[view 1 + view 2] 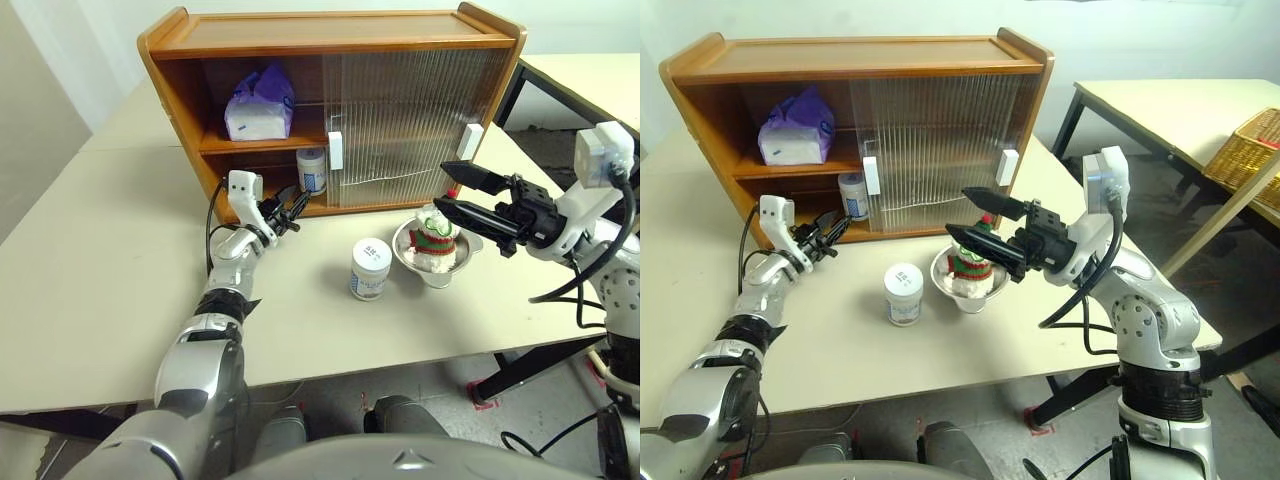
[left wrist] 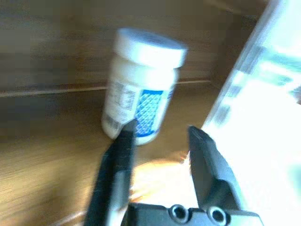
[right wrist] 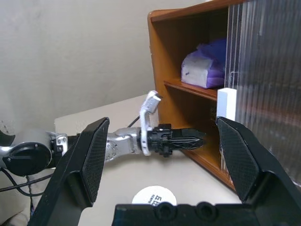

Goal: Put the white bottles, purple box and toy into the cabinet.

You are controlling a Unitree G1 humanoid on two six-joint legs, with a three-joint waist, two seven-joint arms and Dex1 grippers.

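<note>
The wooden cabinet [image 1: 330, 30] stands at the back of the table with its left side open. On the upper shelf lies the purple box [image 1: 258, 105]. One white bottle [image 2: 141, 84] stands upright on the lower shelf, just past the tips of my left gripper [image 2: 160, 129], which is open with nothing between its fingers. A second white bottle [image 1: 370, 268] stands on the table. Beside it, the toy [image 1: 433, 238] sits in a steel bowl [image 1: 405, 250]. My right gripper [image 1: 441, 187] hovers wide open above the toy, pointing left.
Ribbed sliding doors [image 1: 400, 120] with white handles cover the cabinet's right half. Another table [image 1: 590, 80] stands to the right rear, and a wicker basket [image 1: 1245, 150] rests on its far end.
</note>
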